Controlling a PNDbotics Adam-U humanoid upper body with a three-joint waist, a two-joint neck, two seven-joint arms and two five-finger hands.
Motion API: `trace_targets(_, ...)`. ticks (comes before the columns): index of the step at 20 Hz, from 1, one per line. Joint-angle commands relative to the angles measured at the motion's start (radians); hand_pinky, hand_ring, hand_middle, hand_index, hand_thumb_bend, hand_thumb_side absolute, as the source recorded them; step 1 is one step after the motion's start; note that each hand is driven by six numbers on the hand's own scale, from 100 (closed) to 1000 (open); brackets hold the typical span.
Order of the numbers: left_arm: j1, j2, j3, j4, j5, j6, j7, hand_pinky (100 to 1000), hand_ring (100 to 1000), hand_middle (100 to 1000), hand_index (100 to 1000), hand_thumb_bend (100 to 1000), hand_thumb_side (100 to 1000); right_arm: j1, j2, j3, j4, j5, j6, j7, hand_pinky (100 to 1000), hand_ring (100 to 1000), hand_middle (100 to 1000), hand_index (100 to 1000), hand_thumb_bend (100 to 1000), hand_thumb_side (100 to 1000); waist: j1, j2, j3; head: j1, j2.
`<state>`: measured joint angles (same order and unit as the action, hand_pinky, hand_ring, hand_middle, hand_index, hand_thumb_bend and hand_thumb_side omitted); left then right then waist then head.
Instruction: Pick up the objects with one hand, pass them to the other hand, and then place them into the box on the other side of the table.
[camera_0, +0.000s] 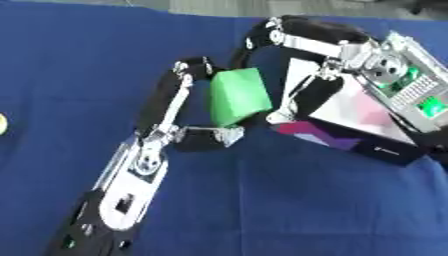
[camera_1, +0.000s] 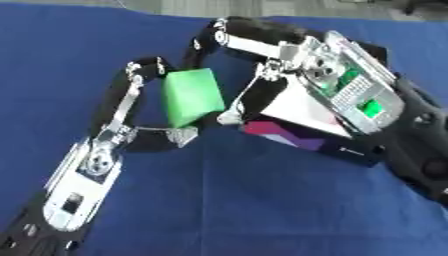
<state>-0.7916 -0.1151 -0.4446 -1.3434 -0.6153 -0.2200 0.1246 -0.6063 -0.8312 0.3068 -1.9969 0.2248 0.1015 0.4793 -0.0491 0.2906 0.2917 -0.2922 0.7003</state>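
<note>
1. Here, in the left eye view, the left hand (camera_0: 179, 112) is reaching in from about 7 o'clock. Its fingers are curling up one side of the green block (camera_0: 238, 96) and its thumb is pressing in near the block's lower edge, so the hand is holding the block.
2. The green block is sitting just above the centre of this view, raised off the blue tablecloth (camera_0: 289, 200) and tilting slightly.
3. The right hand (camera_0: 293, 60) is coming in from about 2 o'clock. Its black fingers are arching over the top of the block and one finger is dropping down along the block's right side; whether they are actually touching the block, I cannot tell.
4. The box (camera_0: 363, 132), white inside with a dark rim and magenta and purple patches, is lying at about 3 o'clock, directly under the right wrist.
5. A small yellowish thing (camera_0: 3, 123) is showing at the 9 o'clock edge; its shape is cut off.
6. In the right eye view, the block is appearing at about 10 o'clock from centre, again between the two hands, with the left thumb (camera_1: 182, 134) sitting just beneath it.
7. The box is lying right of centre here, just beside the block's lower right corner and partly hidden by the right arm.
</note>
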Motion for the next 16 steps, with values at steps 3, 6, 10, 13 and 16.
trace_targets(3,-0.019,-0.018,-0.006,-0.055,0.005,-0.013,0.014,705,581,509,522,100,227,-0.004,-0.021,-0.006,-0.003,-0.029,0.014,-0.006,808,676,358,696,335,100,-0.006,-0.003,-0.002,-0.002,-0.007)
trace_targets(6,-0.019,-0.018,-0.007,-0.054,0.006,-0.014,0.017,704,572,509,526,100,226,-0.006,-0.02,-0.007,-0.003,-0.045,0.015,-0.013,806,660,318,672,306,100,-0.006,-0.003,-0.004,-0.002,-0.006)
trace_targets(10,-0.02,-0.018,-0.009,-0.051,0.011,-0.015,0.024,704,570,508,537,100,219,-0.008,-0.022,-0.007,-0.003,-0.061,0.009,-0.02,805,649,295,645,303,100,-0.004,-0.005,-0.007,0.001,-0.009)
trace_targets(13,-0.02,-0.017,-0.009,-0.05,0.014,-0.016,0.029,704,569,505,538,105,218,-0.009,-0.025,-0.008,-0.003,-0.067,0.006,-0.023,802,639,268,628,313,100,-0.002,-0.006,-0.008,0.005,-0.012)
trace_targets(16,-0.02,-0.016,-0.011,-0.049,0.016,-0.017,0.032,707,571,510,554,242,213,-0.009,-0.028,-0.01,-0.003,-0.077,0.007,-0.03,803,638,260,625,317,100,0.001,-0.007,-0.008,0.01,-0.015)
